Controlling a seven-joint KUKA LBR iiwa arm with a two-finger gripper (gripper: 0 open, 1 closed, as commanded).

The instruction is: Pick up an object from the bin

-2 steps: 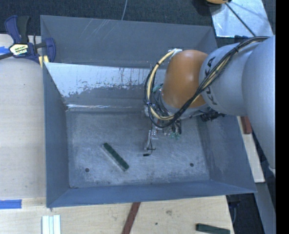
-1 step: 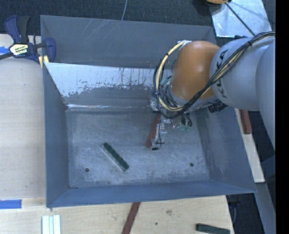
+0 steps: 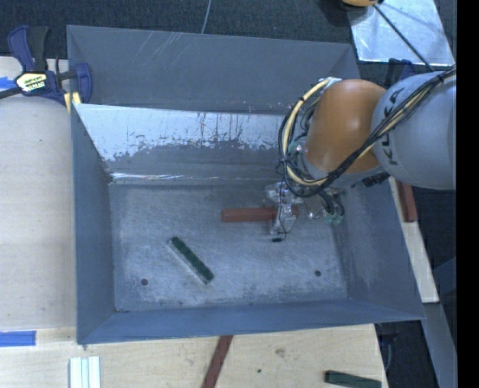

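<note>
A grey metal bin (image 3: pixel 94 217) stood with sloping walls around a flat, scuffed floor, its far wall streaked with pale scratches. Very little lay in it (two loose things in all).

Near the middle of the floor, toward the right, lay a reddish-brown bar (image 3: pixel 243 215), short and straight, flat on the floor and running roughly left to right. Well apart from it, toward the near left of the floor, lay a dark green bar (image 3: pixel 191 260), also flat, and turned at a slant with its far end to the left and its near end to the right. Neither bar touched a wall.

The arm (image 3: pixel 421 136) reached in from the right, over the bin's right wall, with a rounded orange cover (image 3: pixel 345 128) at its wrist and yellow and black cables (image 3: pixel 292 136) looped beside it. The gripper (image 3: pixel 279 217) pointed down and was low over the floor, right at the right end of the reddish-brown bar, where the bar's end met the metal of the tool. Whether the gripper was open, closed or clamped on that end could not be told from above, since its own body hid the spot. The dark green bar lay well away from the gripper, to its near left.
</note>
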